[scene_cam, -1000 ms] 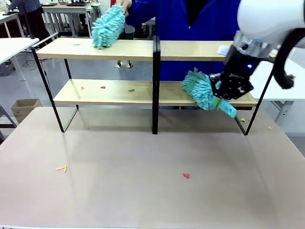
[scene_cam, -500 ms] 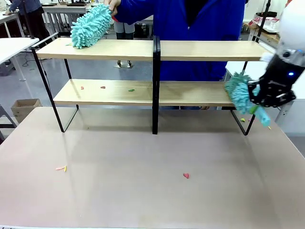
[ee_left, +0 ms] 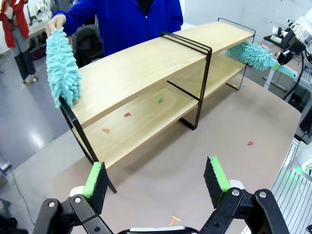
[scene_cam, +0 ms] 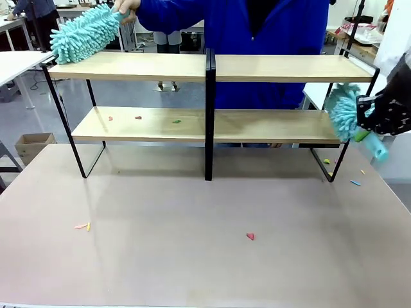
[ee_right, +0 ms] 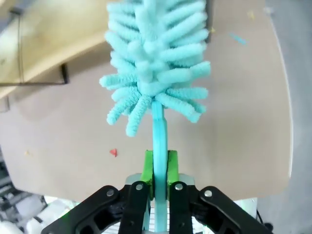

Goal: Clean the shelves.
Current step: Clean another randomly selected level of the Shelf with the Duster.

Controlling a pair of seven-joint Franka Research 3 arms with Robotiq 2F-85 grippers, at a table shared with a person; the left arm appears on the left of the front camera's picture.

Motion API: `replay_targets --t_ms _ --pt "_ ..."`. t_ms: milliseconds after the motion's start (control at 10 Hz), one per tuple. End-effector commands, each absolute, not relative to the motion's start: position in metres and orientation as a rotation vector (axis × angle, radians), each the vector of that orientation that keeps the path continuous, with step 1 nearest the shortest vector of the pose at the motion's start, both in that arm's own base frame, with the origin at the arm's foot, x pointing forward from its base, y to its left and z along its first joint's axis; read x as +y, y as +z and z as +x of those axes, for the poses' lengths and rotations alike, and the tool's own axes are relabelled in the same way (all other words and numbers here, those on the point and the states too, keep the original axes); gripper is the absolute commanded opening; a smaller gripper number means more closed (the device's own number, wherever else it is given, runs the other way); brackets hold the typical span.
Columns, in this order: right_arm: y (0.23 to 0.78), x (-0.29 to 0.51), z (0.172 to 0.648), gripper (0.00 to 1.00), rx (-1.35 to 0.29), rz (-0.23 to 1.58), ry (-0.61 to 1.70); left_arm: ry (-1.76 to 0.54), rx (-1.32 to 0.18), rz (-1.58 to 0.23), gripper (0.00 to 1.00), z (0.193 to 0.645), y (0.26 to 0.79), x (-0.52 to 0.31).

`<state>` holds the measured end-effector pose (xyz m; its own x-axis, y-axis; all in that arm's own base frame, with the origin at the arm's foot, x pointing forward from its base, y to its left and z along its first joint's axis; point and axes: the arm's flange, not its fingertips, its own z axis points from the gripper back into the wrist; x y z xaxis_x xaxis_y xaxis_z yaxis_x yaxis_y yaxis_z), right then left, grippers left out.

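Clearly, coloured scraps dot the shelves' (scene_cam: pixel 160 125) lower board.

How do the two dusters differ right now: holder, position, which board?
The person's duster is held by a hand at the left end of the shelves, on the top board; the robot's duster is clamped by its handle in the right gripper, off the right end at lower-board height. The left gripper is open. Both dusters are fluffy teal.
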<state>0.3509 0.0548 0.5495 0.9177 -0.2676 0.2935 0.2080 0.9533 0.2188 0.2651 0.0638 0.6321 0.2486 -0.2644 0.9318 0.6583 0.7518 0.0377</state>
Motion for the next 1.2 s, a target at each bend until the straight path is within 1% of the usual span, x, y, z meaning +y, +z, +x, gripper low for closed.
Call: replay_targets --t_ms 0,100,300,600,700,800,900,1000,1100 --pt "0.537 0.054 0.350 0.12 -0.288 0.299 -0.136 -0.652 -1.158 -0.393 1.00 0.266 0.632 0.063" --pt "0.537 0.053 0.351 0.12 -0.271 0.331 -0.112 -0.652 -1.158 -0.393 1.00 0.266 0.632 0.063" --pt "0.539 0.047 0.343 0.12 -0.211 0.415 0.007 -0.652 -1.158 -0.393 1.00 0.266 0.632 0.063" --pt "0.550 0.017 0.314 0.12 0.005 0.562 0.376 -0.652 -1.158 -0.393 1.00 0.266 0.632 0.063" --pt "0.556 -0.002 0.298 0.12 0.059 0.584 0.525 -0.652 -1.158 -0.393 1.00 0.266 0.632 0.063" --pt "0.562 -0.021 0.280 0.12 0.070 0.601 0.650 -0.652 -1.158 -0.393 1.00 0.266 0.632 0.063" --pt "0.574 -0.036 0.260 0.12 0.038 0.608 0.809 -0.652 -1.158 -0.393 1.00 0.266 0.632 0.063" --pt "0.590 -0.046 0.244 0.12 -0.048 0.600 0.949 -0.652 -1.158 -0.393 1.00 0.266 0.632 0.063" --pt "0.607 -0.053 0.231 0.12 -0.178 0.594 1.030 -0.652 -1.158 -0.393 1.00 0.266 0.632 0.063"
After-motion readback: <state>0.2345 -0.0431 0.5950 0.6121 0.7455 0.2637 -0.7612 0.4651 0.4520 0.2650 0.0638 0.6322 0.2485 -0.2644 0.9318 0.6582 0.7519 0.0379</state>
